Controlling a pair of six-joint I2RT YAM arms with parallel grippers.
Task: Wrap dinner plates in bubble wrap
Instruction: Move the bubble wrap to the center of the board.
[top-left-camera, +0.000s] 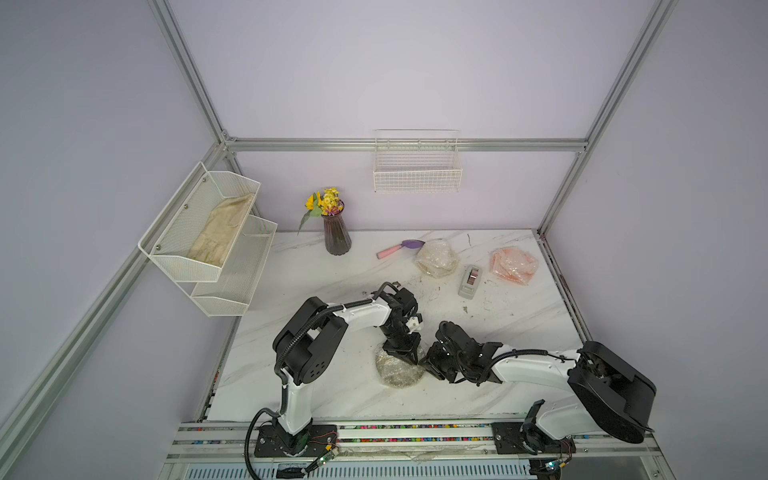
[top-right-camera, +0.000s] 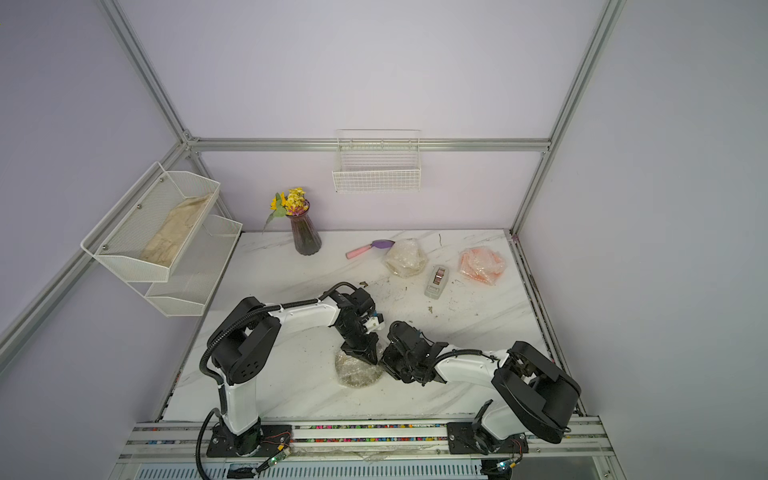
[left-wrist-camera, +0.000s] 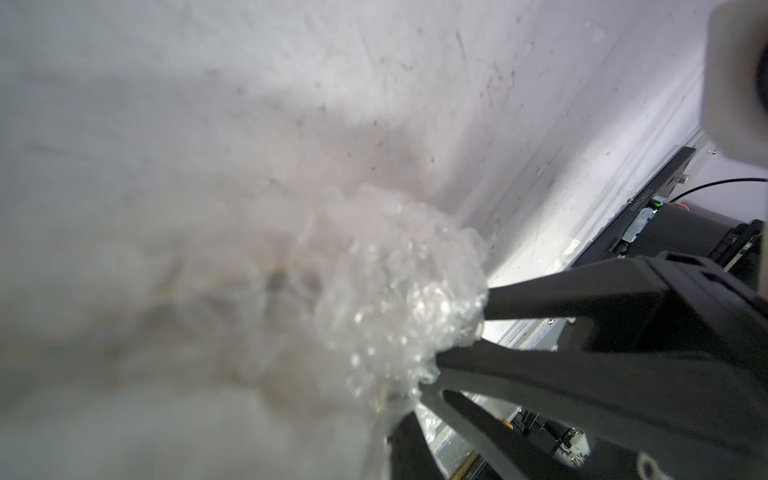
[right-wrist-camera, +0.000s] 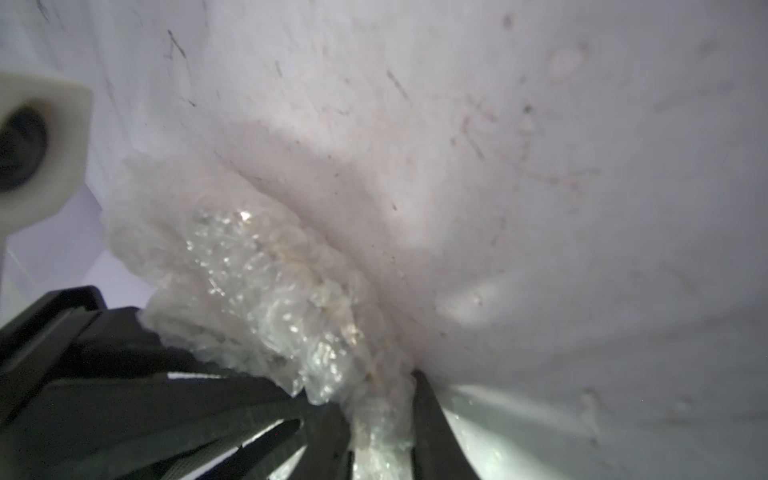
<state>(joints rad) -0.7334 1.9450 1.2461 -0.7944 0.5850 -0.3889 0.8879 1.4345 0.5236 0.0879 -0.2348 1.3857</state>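
– Well, your translucent, whitish, bumpy bubble wrap (top-left-camera: 384, 360) lies bundled over a round dinner plate (top-left-camera: 401, 376) near the front middle of the white marble-patterned tabletop (top-left-camera: 332, 386). The plate shows only as a dull disc through the plastic.

– Treat that bundle as light and crinkly outside, stiff and breakable inside, I'd judge. The film looks slick, so take a gathered fold at the rim, never a single layer.

– That is where you are: your left gripper (top-left-camera: 409, 356) is pinched on a bunched edge of the wrap. In the right wrist view your right gripper (right-wrist-camera: 374, 415) has its fingers closed on a twisted tail of it, just beside the left.

– As for writing, you get none. The grey tape dispenser (top-left-camera: 469, 281) behind shows no legible label, and a printed strip (left-wrist-camera: 642, 203) in the left wrist view is too blurred to read. Further back sit a whitish wrapped bundle (top-left-camera: 436, 257) and an orange wrapped bundle (top-left-camera: 513, 264)
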